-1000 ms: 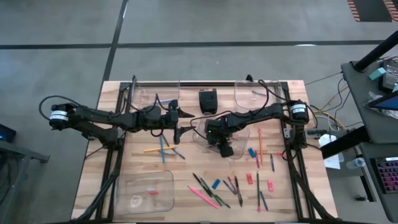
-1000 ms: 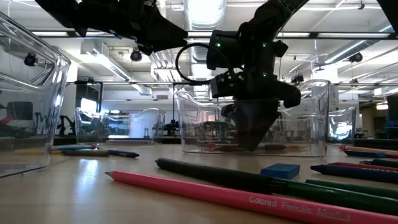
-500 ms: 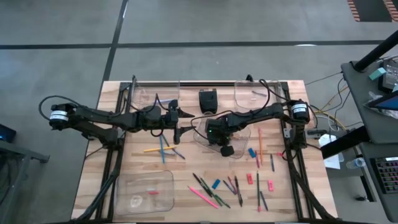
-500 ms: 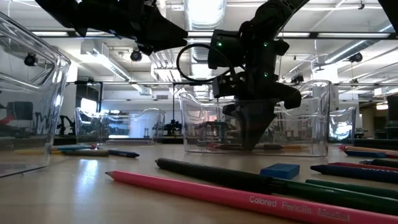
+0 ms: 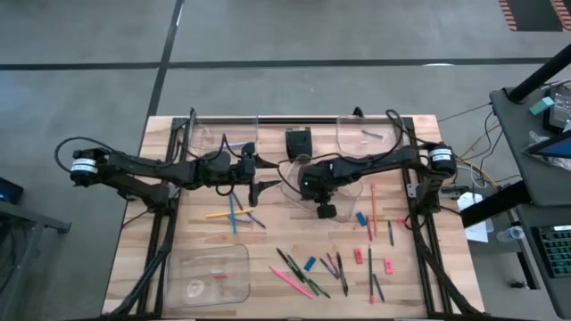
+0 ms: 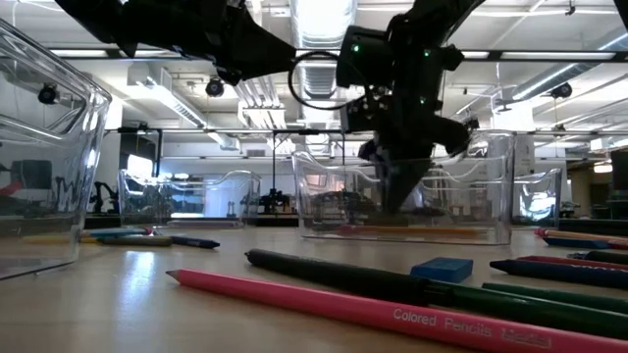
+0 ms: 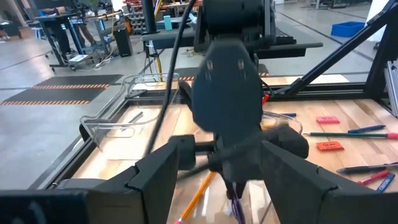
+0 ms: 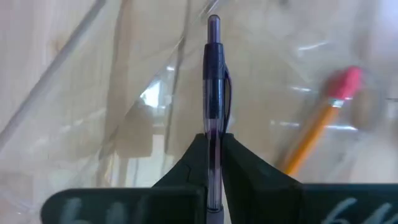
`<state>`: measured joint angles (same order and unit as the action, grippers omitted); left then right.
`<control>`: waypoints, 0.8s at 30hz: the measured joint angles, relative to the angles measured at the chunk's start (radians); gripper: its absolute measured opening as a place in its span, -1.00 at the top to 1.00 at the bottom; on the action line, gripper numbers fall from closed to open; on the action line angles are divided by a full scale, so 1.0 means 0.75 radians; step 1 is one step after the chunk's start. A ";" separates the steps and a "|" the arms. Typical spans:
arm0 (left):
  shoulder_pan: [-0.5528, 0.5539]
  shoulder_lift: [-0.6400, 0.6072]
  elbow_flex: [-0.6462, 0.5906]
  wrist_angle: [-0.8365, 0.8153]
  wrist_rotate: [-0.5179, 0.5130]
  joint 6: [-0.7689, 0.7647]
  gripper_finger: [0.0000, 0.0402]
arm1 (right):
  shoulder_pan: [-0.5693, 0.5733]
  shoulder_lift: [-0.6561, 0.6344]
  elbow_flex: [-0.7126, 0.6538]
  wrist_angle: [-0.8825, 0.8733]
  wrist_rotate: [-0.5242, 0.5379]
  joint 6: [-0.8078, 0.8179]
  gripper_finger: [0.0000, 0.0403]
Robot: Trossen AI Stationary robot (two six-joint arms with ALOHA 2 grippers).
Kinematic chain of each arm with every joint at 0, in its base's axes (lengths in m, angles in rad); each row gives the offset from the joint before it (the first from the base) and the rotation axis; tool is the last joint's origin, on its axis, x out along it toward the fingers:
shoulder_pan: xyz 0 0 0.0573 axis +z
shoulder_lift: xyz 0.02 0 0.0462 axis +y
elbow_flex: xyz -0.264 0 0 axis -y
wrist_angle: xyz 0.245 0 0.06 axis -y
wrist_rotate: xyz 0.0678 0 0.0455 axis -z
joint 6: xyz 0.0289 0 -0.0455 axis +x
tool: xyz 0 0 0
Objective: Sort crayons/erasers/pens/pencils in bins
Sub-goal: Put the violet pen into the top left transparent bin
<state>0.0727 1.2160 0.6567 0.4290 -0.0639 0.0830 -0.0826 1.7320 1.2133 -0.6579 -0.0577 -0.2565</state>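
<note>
clear plastic bin [image 5: 343,192] at mid-table holds the right gripper [image 8: 213,163], clenched on a purple pen [image 8: 213,81] above an orange pencil [image 8: 314,137]; next it likely lifts the pen out while the left gripper [image 5: 257,168] waits, fingers spread, beside it.

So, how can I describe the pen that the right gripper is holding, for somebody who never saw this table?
Start at the clear bin in the table's middle, just in front of the small black box. The right gripper is shut over it on a slim dark purple pen. An orange pencil lies in the bin.

Clear glossy plastic bins [image 5: 212,275] sit on a pale wood-grain table [image 5: 268,236].
</note>
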 joint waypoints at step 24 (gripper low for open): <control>-0.002 -0.002 0.000 0.009 0.009 0.003 -0.04 | -0.032 -0.334 0.005 0.006 0.228 0.214 0.93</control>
<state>0.0713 1.2148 0.6567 0.4355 -0.0570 0.0853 -0.1066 1.4814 1.2171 -0.6532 0.1132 -0.0960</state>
